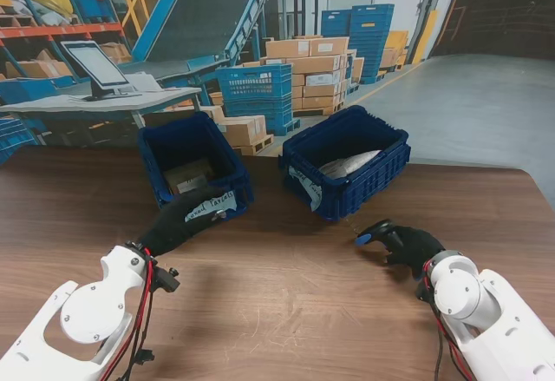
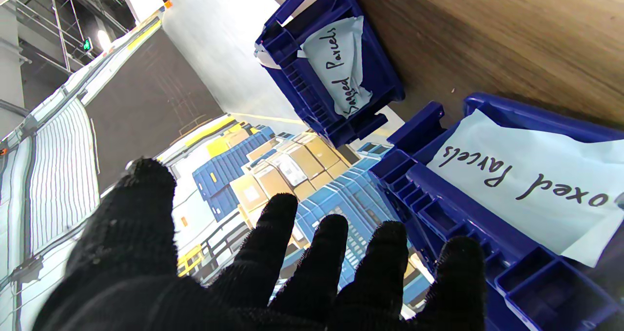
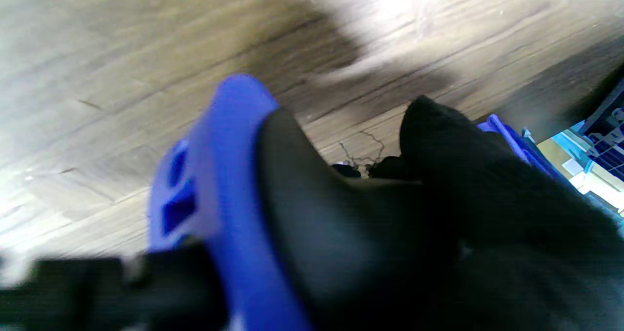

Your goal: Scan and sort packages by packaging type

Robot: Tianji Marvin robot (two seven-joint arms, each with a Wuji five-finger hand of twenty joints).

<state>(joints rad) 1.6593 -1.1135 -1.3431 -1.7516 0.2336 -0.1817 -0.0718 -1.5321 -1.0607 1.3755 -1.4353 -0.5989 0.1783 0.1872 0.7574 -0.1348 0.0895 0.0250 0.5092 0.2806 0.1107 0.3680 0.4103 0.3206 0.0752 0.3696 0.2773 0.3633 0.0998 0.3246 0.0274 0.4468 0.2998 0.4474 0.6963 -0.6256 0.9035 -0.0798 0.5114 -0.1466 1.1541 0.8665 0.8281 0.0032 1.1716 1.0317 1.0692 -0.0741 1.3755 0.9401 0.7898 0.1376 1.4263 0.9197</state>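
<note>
Centrally in the stand's view, two blue bins sit on the brown wooden tabletop [image 1: 286,285]. The left bin [image 1: 195,168], lying left of centre, carries a paper label [image 2: 531,180] reading "Boxed Parcels" and holds a brown boxed parcel [image 1: 188,175]. The right bin [image 1: 347,170], just right of centre, bears a label [image 2: 341,68] reading "Bagged Parcels" and holds a silvery bagged parcel [image 1: 349,164]. The two bins stand near each other but apart.

The left robot hand [image 1: 178,222], in a black glove, sits at the lower left of the frame against the near wall of the left bin, over its label; its fingers [image 2: 321,258] are spread apart and it holds nothing.

The right robot hand [image 1: 408,244], also gloved, is at the lower right, nearer to me than the right bin, and is closed around a black and blue handheld scanner [image 1: 371,230], whose blue end points toward the left. In the right wrist view the scanner [image 3: 234,199] fills the foreground, blurred, above the tabletop.
</note>
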